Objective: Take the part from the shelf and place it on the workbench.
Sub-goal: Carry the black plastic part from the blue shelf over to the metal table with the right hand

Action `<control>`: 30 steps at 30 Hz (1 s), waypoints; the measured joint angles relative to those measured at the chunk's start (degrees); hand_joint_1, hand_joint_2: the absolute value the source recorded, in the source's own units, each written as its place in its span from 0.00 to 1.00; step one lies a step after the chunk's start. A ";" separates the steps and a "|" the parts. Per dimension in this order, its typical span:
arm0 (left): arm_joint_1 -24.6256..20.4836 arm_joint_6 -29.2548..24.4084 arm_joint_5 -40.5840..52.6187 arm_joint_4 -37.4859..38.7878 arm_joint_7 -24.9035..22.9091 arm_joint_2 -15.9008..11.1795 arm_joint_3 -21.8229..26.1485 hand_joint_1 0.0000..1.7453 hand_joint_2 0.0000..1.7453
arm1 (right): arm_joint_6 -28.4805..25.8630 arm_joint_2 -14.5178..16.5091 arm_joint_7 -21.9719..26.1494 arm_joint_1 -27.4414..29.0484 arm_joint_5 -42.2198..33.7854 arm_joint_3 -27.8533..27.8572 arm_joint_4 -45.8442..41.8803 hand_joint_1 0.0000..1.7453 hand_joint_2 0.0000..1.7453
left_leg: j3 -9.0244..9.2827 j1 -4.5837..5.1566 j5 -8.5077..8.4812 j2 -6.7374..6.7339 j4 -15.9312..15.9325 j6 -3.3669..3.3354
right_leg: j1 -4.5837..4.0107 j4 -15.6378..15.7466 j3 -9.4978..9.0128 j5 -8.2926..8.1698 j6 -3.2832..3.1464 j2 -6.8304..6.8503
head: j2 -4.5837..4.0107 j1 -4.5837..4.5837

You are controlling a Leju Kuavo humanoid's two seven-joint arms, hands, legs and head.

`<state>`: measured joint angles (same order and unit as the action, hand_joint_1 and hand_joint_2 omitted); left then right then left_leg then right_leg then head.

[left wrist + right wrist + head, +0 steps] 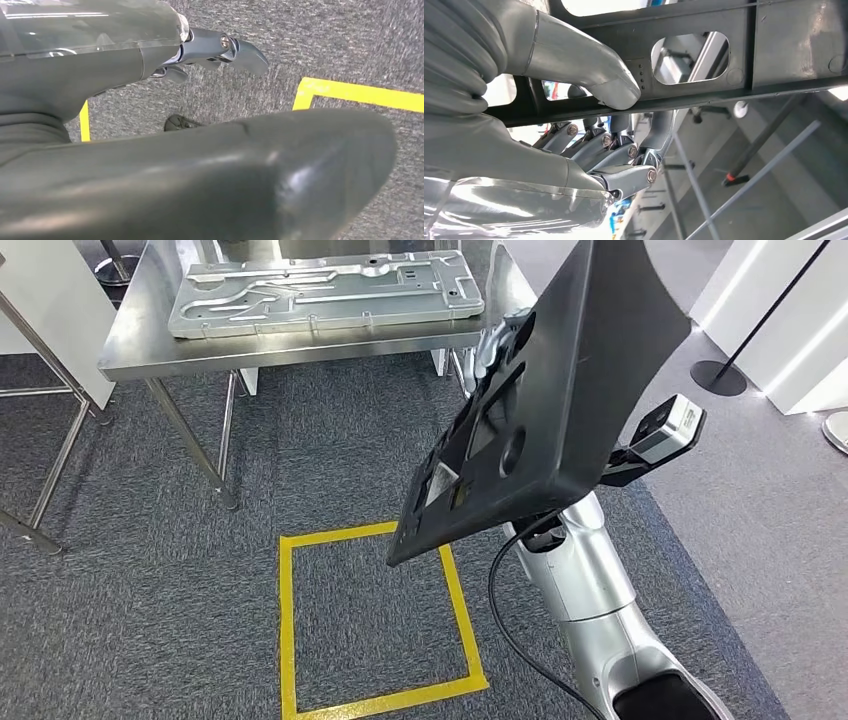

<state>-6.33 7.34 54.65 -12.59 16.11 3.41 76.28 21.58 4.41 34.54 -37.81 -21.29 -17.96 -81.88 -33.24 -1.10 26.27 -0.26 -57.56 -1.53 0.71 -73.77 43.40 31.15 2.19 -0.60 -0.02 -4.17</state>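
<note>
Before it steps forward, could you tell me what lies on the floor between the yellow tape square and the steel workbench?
In the head view, bare grey carpet lies between the yellow tape square and the workbench.

Illumination in the head view was bright, even and diffuse, apparently from overhead. The steel workbench (300, 345) carried soft sheen without harsh glare, and the carpet (150, 570) beneath it lay in faint shadow. White panels (790, 320) at the right edge were overexposed. Focus was sharp on floor texture and the yellow tape square (290, 620). In the left wrist view, a dark rounded form (210, 180) near the lens was badly defocused. In the right wrist view, openings in the black part (774, 45) were blown out to white, and the background was soft.
</note>
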 joint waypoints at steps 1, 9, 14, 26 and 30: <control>0.05 0.03 0.03 0.00 0.01 -0.02 0.01 0.00 0.00 | 0.02 -0.16 0.05 0.28 0.13 0.07 0.19 1.00 1.00 | 0.38 0.00 0.34 -0.07 -0.01 0.06 | 0.14 -1.06 0.91 -0.52 0.16 0.10 | 0.00 0.00; -0.08 0.11 0.17 0.00 0.13 -0.19 -0.01 0.00 0.00 | 0.10 -0.80 0.34 0.47 0.80 0.50 0.78 1.00 1.00 | 3.72 0.24 3.31 -0.78 0.55 2.24 | -0.50 15.58 -6.97 -7.19 -1.82 1.05 | 0.00 -0.01; -0.08 0.16 0.45 0.00 0.39 -0.29 -0.02 0.00 0.00 | -0.11 -0.87 0.66 0.06 2.34 0.52 1.07 1.00 1.00 | -2.41 0.03 6.78 -0.41 -11.25 2.78 | -0.56 16.60 -10.44 -4.90 -3.50 0.98 | 0.00 -0.04; 0.30 0.19 0.68 0.00 0.60 -0.56 -0.04 0.00 0.00 | -0.22 -1.05 1.01 0.79 4.65 0.55 1.00 1.00 1.00 | -3.45 1.50 -2.69 -0.98 -1.06 -0.71 | -1.36 12.21 -16.33 0.03 -1.42 2.80 | 0.00 -0.01; 0.22 0.21 0.67 0.00 0.63 -0.62 -0.04 0.00 0.00 | -0.14 -1.15 0.97 0.91 4.97 0.54 0.88 1.00 1.00 | 0.05 0.77 -0.74 0.25 0.27 -0.90 | -0.46 -0.17 -5.66 2.97 -0.09 0.88 | 0.00 -0.01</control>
<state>-6.11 7.55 55.32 -12.59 16.74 2.80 76.24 21.45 3.26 35.51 -36.90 -16.33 -17.42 -80.99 -33.19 -0.33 25.53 -0.01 -57.29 -2.43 0.25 -73.94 37.75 34.12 2.10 0.28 -0.02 -4.17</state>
